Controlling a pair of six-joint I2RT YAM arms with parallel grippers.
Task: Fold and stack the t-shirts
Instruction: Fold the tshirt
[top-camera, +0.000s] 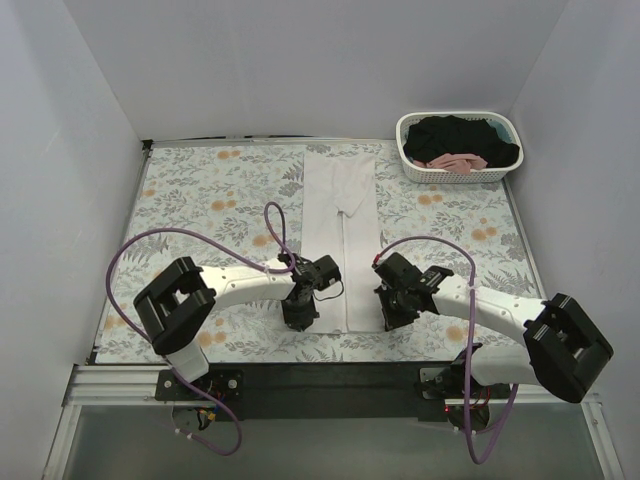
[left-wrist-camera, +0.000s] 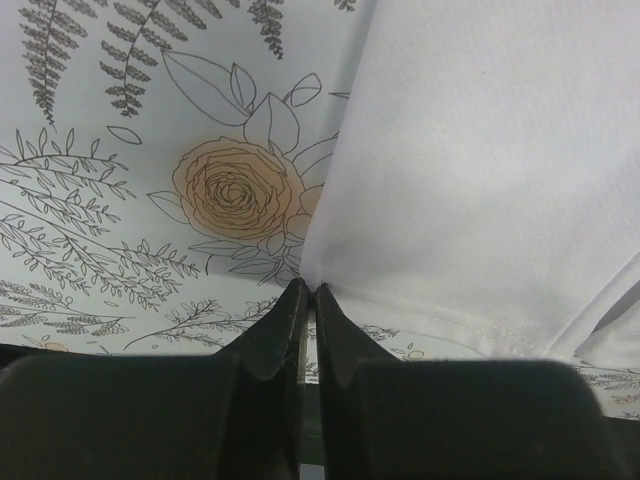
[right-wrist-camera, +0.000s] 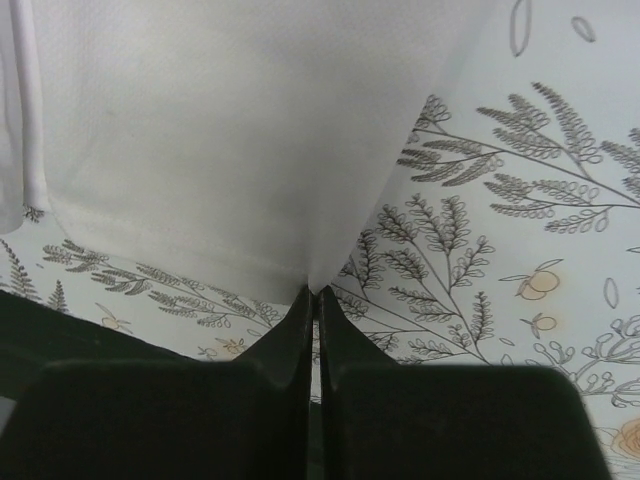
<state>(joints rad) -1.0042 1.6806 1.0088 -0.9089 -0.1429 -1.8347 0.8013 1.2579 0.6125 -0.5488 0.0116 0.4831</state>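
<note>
A white t-shirt (top-camera: 340, 215) lies folded into a long narrow strip down the middle of the floral tablecloth. My left gripper (top-camera: 300, 312) is shut on its near left corner, seen in the left wrist view (left-wrist-camera: 308, 288) with the white cloth (left-wrist-camera: 480, 180) pinched at the fingertips. My right gripper (top-camera: 392, 315) is shut on the near right corner, seen in the right wrist view (right-wrist-camera: 316, 292) with the shirt's hem (right-wrist-camera: 200, 150) lifted. Black and pink t-shirts (top-camera: 455, 142) lie in the basket.
A white lattice basket (top-camera: 412, 165) stands at the far right corner. White walls enclose the table on three sides. The floral tablecloth (top-camera: 210, 200) lies bare left and right of the shirt.
</note>
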